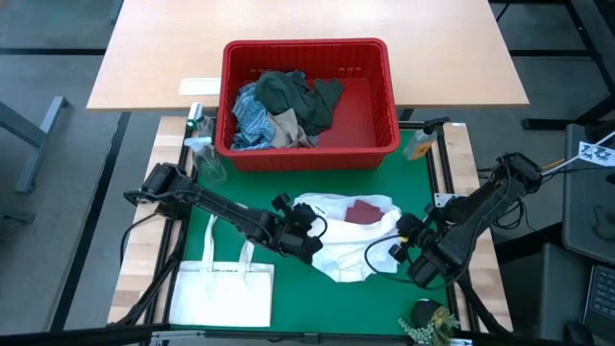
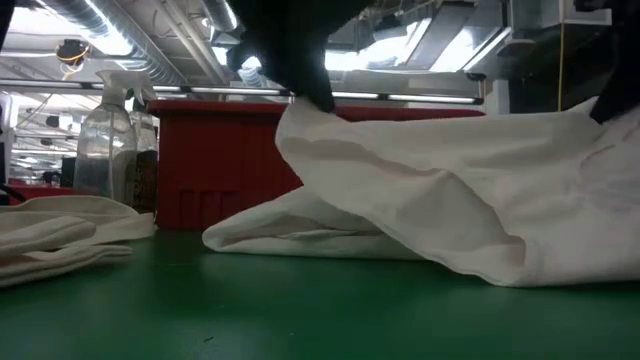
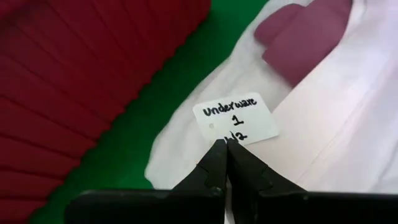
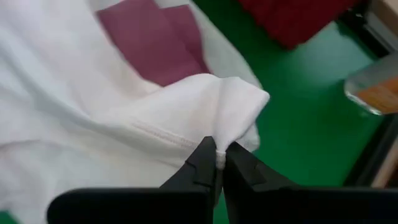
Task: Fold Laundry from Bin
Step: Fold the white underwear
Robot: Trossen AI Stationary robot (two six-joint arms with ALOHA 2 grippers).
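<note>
Both hands (image 1: 306, 231) (image 1: 411, 245) gripping white garment (image 1: 341, 252) before red bin (image 1: 309, 146).

Both arms are black, built of slim jointed segments with blocky housings at the joints. The left arm (image 1: 207, 204) and right arm (image 1: 485, 207) each carry loose black cables looping beside the wrist links. The left gripper (image 3: 225, 149) and the right gripper (image 4: 219, 155) each end in two matte black fingers tapering to narrow pointed tips, rising from a broad flat black base.
</note>
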